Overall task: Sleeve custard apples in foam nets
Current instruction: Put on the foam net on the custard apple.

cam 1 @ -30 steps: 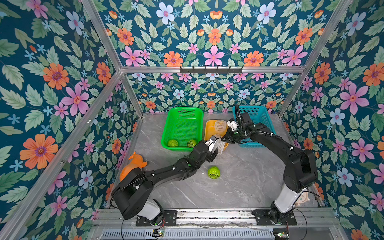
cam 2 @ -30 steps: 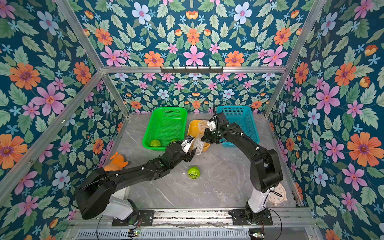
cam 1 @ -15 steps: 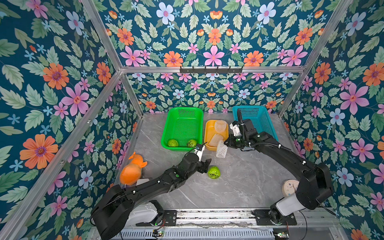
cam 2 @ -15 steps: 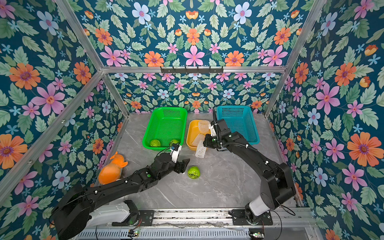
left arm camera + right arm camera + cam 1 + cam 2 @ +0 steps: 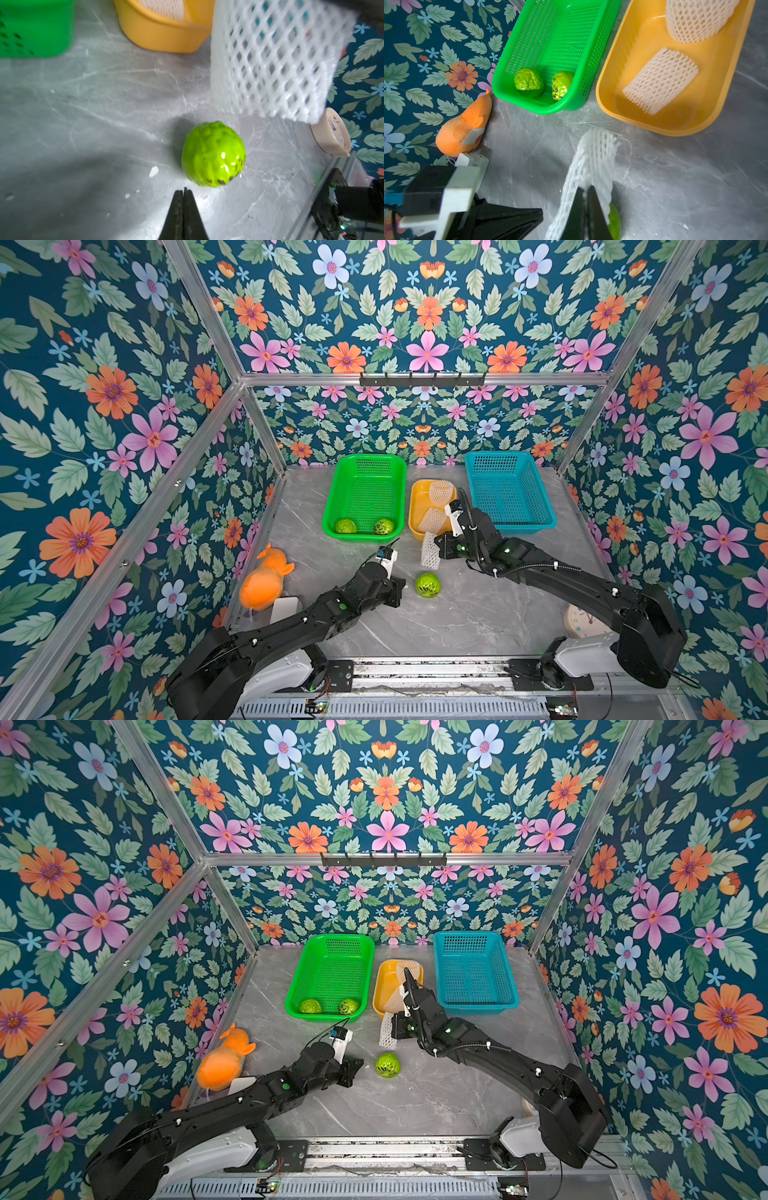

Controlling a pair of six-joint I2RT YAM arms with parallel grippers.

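Pinching the foam net (image 5: 430, 551) mid-frame, right gripper (image 5: 585, 191) dangles it; left gripper (image 5: 183, 190) closed, empty, beside custard apple (image 5: 213, 153).

Right pincer (image 5: 394, 1029) pinches foam net (image 5: 385, 1036) near custard apple (image 5: 387, 1065).

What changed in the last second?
The left gripper drew back from the tub to beside the loose apple and shut, empty. The right gripper, gripping a net, carried it from the tub toward that apple. The loose apple, the two apples in the basket and two nets in the tub stayed put.
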